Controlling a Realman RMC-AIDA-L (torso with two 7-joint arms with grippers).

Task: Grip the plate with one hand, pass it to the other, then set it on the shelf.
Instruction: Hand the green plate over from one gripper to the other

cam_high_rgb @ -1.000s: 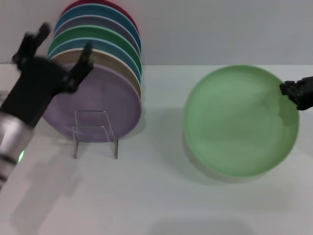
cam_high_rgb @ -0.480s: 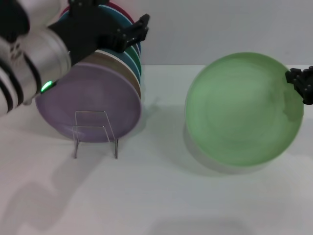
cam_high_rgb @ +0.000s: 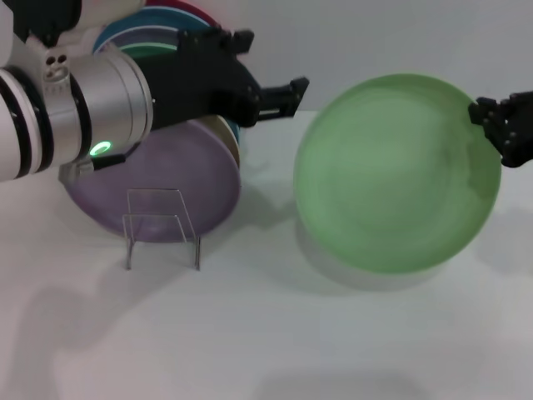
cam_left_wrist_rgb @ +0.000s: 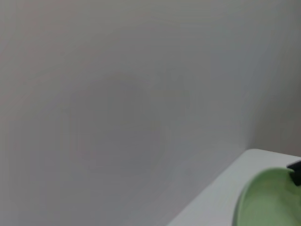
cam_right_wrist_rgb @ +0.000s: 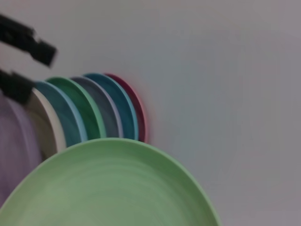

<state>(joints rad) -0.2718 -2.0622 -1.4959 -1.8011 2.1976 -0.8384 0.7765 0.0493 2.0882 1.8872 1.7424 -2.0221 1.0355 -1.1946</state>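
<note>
Bare test bench, lab-like: plain white surface (cam_high_rgb: 250, 333) against a blank grey wall (cam_high_rgb: 375, 42); only a row of coloured plates (cam_high_rgb: 166, 50) on a wire rack (cam_high_rgb: 162, 225) and a large green plate held up in the right gripper.

No words, labels, brand marks or numbers can be read anywhere in these views. The only sign of any kind is a small green light (cam_high_rgb: 101, 149) glowing on the silver part of the left arm, and it carries no lettering.
</note>
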